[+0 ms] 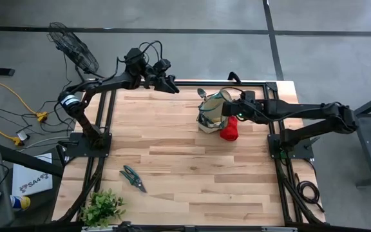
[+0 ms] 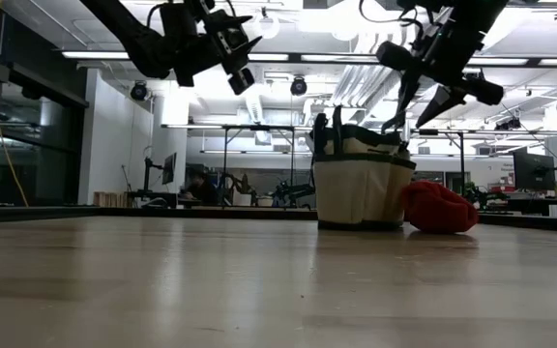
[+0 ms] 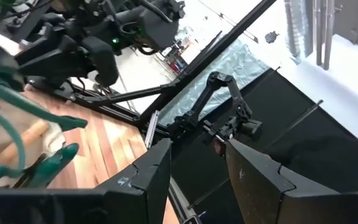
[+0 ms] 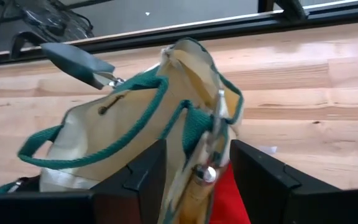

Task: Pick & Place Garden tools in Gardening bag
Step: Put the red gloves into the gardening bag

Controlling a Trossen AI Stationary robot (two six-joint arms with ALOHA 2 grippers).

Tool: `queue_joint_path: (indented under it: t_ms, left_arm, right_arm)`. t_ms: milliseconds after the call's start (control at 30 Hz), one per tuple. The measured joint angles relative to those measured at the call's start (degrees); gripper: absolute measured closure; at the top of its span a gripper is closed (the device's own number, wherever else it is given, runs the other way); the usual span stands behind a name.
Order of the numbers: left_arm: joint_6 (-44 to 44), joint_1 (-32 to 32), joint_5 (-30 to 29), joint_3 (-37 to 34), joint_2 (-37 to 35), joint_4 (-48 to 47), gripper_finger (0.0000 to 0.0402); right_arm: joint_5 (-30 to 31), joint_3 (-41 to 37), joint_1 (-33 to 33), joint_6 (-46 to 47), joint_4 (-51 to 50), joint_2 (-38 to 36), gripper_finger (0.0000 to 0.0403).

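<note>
The beige gardening bag with green loop handles stands at the table's far right; it also shows in the low view. A trowel blade and a wooden-handled tool stick out of it. The red bundle lies on the table against the bag's near right side. One pair of green-handled pruning shears lies flat near the table's front left. My right gripper hangs open just above the bag's rim, empty. My left gripper is raised, open and empty, over the table's far edge.
A leafy green plant stands at the table's near left corner. A black frame rail runs along the table's far edge. Bare wood lies between the shears and the bag.
</note>
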Motion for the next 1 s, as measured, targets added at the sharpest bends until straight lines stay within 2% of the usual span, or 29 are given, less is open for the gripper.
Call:
queue_joint_path:
  t_ms: [167, 300, 600, 833, 1000]
  left_arm:
    - [-0.34, 2.07, 0.11, 0.00, -1.16, 0.04, 0.0249]
    - [-0.34, 2.30, 0.14, 0.00, -2.15, 0.06, 0.0249]
    - [-0.34, 2.28, 0.13, 0.00, -4.38, 0.04, 0.0249]
    - [0.81, 2.28, -0.39, 0.00, -6.98, 0.00, 0.0249]
    - [2.47, 2.28, -1.36, 0.00, -9.08, 0.04, 0.0249]
  right_arm:
    - [-0.83, 0.00, 0.00, 0.45, -3.71, -2.21, 0.0234]
    - [-4.08, 0.00, 0.00, 0.27, -5.48, -4.47, 0.0234]
    - [-15.89, 0.00, 0.38, -1.10, -12.01, -7.14, 0.0234]
    - [-16.66, -0.01, 3.86, 0.44, -16.02, -5.71, 0.0233]
    - [-17.57, -4.34, 6.46, 4.03, -13.08, -5.20, 0.0233]
